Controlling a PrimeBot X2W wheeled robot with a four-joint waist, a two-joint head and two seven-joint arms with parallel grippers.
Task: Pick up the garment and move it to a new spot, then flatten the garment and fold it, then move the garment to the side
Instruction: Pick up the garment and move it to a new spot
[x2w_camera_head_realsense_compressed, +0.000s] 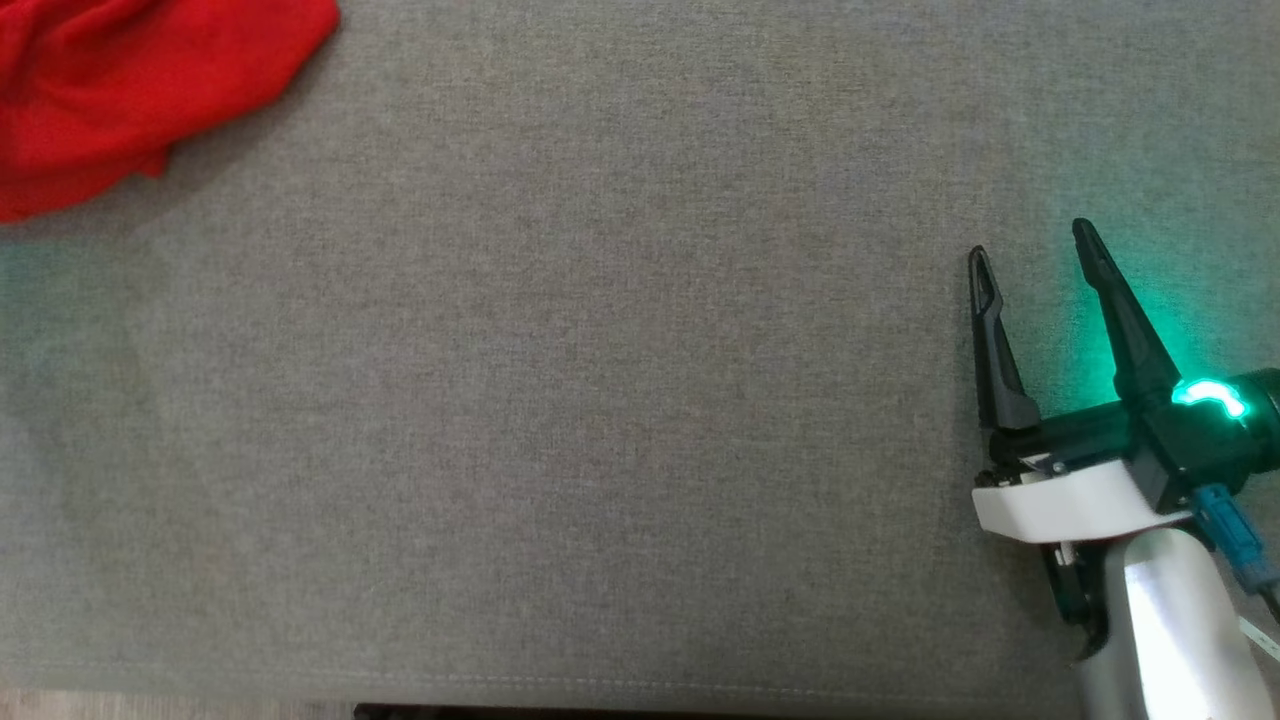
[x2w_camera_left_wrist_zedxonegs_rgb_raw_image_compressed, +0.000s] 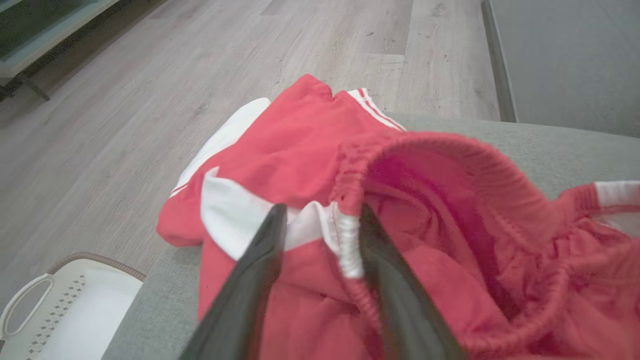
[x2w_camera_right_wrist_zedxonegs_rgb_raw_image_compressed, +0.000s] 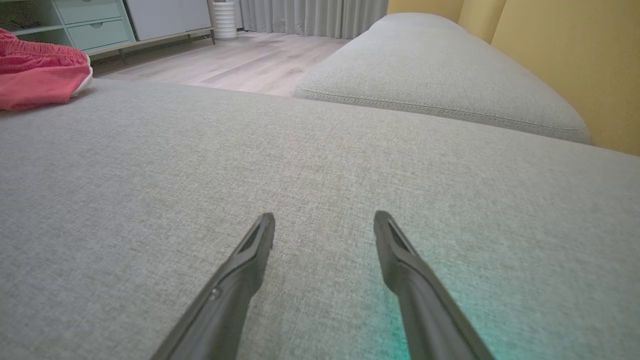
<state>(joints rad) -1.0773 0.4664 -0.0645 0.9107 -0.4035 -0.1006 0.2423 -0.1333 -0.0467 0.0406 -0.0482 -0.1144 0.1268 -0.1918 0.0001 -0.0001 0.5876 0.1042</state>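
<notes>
In the head view the right gripper (x2w_camera_head_realsense_compressed: 1030, 242) is seen over the grey sofa cushion (x2w_camera_head_realsense_compressed: 550, 400). Its two dark fingers are spread wide with nothing between them, and a green light (x2w_camera_head_realsense_compressed: 1210, 395) is lit on its body just behind the fingers. The garment (x2w_camera_head_realsense_compressed: 120, 90) is shown there as a plain red heap, well apart from this gripper, far off to its left and ahead of it. More is given by the left wrist view, where the garment is made out as red shorts with white panels and thin white stripes. Its gathered waistband (x2w_camera_left_wrist_zedxonegs_rgb_raw_image_compressed: 450, 145) is raised in an open loop just ahead and to the right of the left gripper (x2w_camera_left_wrist_zedxonegs_rgb_raw_image_compressed: 322, 212). That gripper's fingers are held apart, not pressed together, and a white-edged stretch of the waistband is straddled by them. Beyond the garment, past the cushion's edge, a pale wooden floor (x2w_camera_left_wrist_zedxonegs_rgb_raw_image_compressed: 150, 75) is shown, and a white basket (x2w_camera_left_wrist_zedxonegs_rgb_raw_image_compressed: 65, 300) is seen below and to the left of the fingers. The room ahead of the right gripper is added by the right wrist view: a second grey cushion (x2w_camera_right_wrist_zedxonegs_rgb_raw_image_compressed: 440, 70), a yellow wall (x2w_camera_right_wrist_zedxonegs_rgb_raw_image_compressed: 575, 60) to its right, and pale green drawers (x2w_camera_right_wrist_zedxonegs_rgb_raw_image_compressed: 95, 25) behind the garment, which is placed far to the upper left of the spread fingers.
</notes>
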